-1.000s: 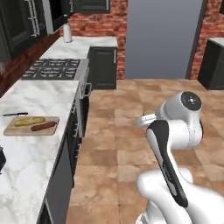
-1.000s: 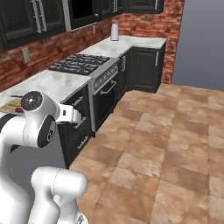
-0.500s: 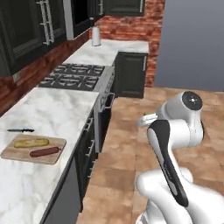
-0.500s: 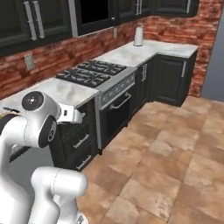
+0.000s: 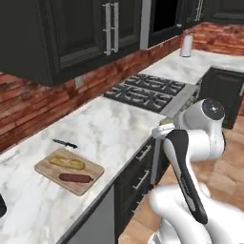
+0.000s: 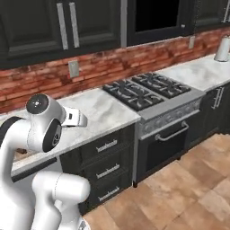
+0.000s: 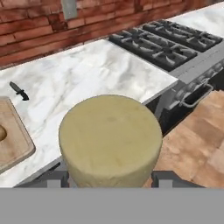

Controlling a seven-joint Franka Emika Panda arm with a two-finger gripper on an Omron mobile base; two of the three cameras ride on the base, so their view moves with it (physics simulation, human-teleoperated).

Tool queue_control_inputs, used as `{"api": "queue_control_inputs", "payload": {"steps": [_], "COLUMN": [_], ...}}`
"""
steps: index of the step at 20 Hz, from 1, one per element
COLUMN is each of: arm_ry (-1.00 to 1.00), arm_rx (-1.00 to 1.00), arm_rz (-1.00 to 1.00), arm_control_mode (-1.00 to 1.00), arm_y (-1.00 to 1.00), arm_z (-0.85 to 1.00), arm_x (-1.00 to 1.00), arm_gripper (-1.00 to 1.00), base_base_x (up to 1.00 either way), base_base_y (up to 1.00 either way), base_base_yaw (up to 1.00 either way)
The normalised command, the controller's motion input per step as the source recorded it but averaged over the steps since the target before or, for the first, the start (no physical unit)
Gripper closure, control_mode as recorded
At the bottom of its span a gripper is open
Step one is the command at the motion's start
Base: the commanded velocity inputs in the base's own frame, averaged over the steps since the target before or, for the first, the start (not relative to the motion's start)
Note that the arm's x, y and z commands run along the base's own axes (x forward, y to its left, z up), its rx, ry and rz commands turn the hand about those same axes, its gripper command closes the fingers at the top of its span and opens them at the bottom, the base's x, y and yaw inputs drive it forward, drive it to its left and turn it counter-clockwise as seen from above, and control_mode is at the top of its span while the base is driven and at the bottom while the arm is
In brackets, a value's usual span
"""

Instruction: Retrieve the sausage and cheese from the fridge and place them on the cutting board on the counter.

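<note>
In the hand view my gripper point(image 7: 111, 178) is shut on the cheese point(image 7: 110, 139), a pale yellow round puck, with a dark fingertip at each side of its base. The hand point(image 5: 164, 129) hangs over the counter's front edge, beside the stove. The wooden cutting board point(image 5: 69, 170) lies on the marble counter point(image 5: 119, 126) to the left. On it rest the dark red-brown sausage point(image 5: 75, 178) and a longer yellow-tan stick point(image 5: 66, 163). The board's corner point(image 7: 13, 135) shows at the left of the hand view. The fridge is out of view.
A black-handled knife point(image 5: 65, 143) lies just behind the board. A gas stove point(image 5: 145, 90) with an oven door below point(image 6: 168, 139) is set in the counter to the right. A white canister point(image 5: 186, 45) stands at the far corner. Black drawers point(image 6: 105, 152) front the counter.
The whole picture has swung as the base turned toward the counter; the fridge has left the views and the cutting board now looks nearer. The cheese stays in the gripper.
</note>
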Motion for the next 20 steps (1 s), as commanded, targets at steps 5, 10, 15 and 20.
{"api": "queue_control_inputs", "payload": {"steps": [5,10,15,20], "arm_ry": [0.00,0.00,0.00,0.00], "arm_rx": [0.00,0.00,0.00,0.00], "arm_rz": [0.00,0.00,0.00,0.00], "arm_control_mode": [1.00,1.00,1.00,1.00], "arm_y": [0.00,0.00,0.00,0.00], "arm_z": [0.00,0.00,0.00,0.00], "arm_x": [0.00,0.00,0.00,0.00], "arm_gripper": [1.00,1.00,1.00,1.00], "base_base_x": [0.35,-0.09,0.22,0.76], "base_base_y": [0.00,0.00,0.00,-0.05], "base_base_yaw": [0.78,0.69,0.40,0.30]}}
